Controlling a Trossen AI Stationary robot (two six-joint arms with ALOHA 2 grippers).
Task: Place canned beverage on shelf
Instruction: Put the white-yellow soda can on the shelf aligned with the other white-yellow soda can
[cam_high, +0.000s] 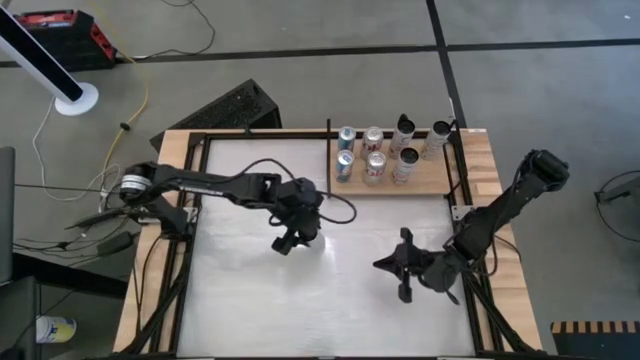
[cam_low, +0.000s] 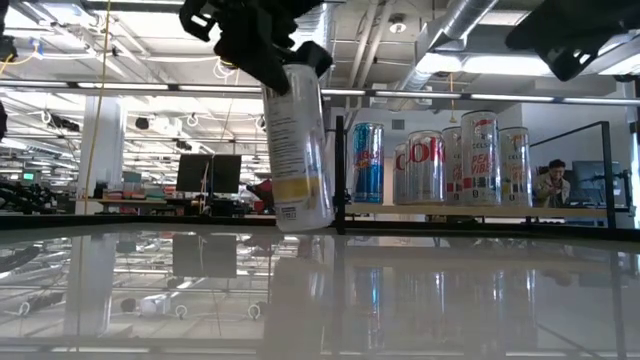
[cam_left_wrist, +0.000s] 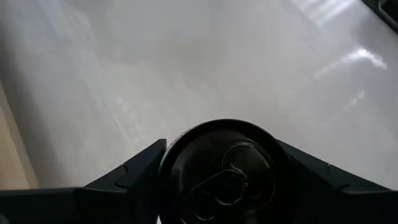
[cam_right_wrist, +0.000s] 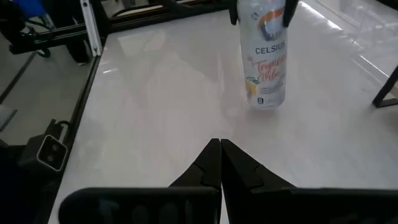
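While its two fingers pinch the top of a slim white can, the left end effector holds it tilted just above the glossy surface, well short of the shelf at the far edge, where other cans stand. Near the surface's right edge, the right end effector waits with fingers pressed together.

The slim white can held by the left tool reads "CELSIUS", with pale script beneath, perhaps "Tropical Vibe". On the shelf, a silver can shows "Coke" lettering.
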